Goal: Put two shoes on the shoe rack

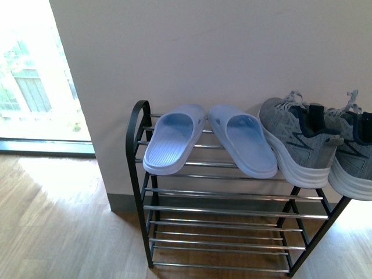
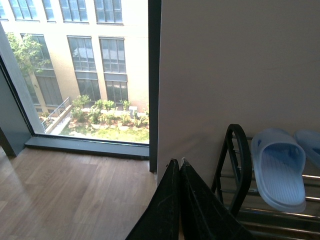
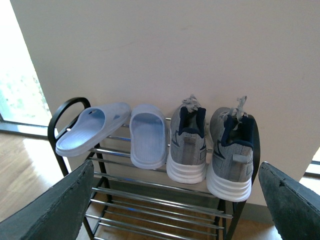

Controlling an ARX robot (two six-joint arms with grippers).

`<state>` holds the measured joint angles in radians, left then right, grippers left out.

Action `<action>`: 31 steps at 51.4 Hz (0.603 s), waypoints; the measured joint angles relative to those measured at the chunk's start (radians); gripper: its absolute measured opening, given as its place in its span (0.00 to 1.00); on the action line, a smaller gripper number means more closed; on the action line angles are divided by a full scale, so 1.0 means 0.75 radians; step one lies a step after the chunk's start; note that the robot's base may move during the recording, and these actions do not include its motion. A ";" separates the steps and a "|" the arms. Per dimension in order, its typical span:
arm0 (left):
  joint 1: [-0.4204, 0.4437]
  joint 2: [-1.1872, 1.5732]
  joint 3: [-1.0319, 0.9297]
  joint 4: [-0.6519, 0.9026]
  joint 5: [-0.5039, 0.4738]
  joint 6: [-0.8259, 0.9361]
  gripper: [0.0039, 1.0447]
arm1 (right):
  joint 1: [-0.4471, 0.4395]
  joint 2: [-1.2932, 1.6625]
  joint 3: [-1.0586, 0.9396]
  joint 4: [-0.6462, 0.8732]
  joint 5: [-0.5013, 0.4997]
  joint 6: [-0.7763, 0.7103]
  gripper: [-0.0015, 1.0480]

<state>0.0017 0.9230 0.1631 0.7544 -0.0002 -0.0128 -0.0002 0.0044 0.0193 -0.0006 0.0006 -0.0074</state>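
Observation:
Both grey knit shoes stand side by side on the top tier of the shoe rack, toes to the wall, heels over the front bar. One shoe sits next to the slippers, the other shoe at the rack's right end, cut by the picture's edge. In the right wrist view the shoes rest on the rack, and my right gripper is open, back from them, holding nothing. My left gripper is shut and empty, off the rack's left end.
Two pale blue slippers lie on the rack's top tier to the left of the shoes. The lower tiers are bare bars. A white wall stands behind the rack, a floor-to-ceiling window to the left, wooden floor below.

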 joint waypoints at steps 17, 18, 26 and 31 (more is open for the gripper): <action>0.000 -0.299 -0.127 -0.173 0.000 0.002 0.01 | 0.000 0.001 0.000 0.000 0.000 0.000 0.91; 0.000 -0.314 -0.132 -0.181 0.001 0.002 0.01 | 0.000 0.001 0.000 0.000 0.000 0.000 0.91; 0.000 -0.397 -0.198 -0.199 0.001 0.003 0.01 | 0.000 0.001 0.000 0.000 0.000 0.000 0.91; 0.000 -0.471 -0.199 -0.266 0.001 0.003 0.01 | 0.000 0.001 0.000 0.000 0.000 0.000 0.91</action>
<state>0.0017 0.5697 0.0139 0.5552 0.0002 -0.0109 -0.0002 0.0048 0.0193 -0.0006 0.0006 -0.0074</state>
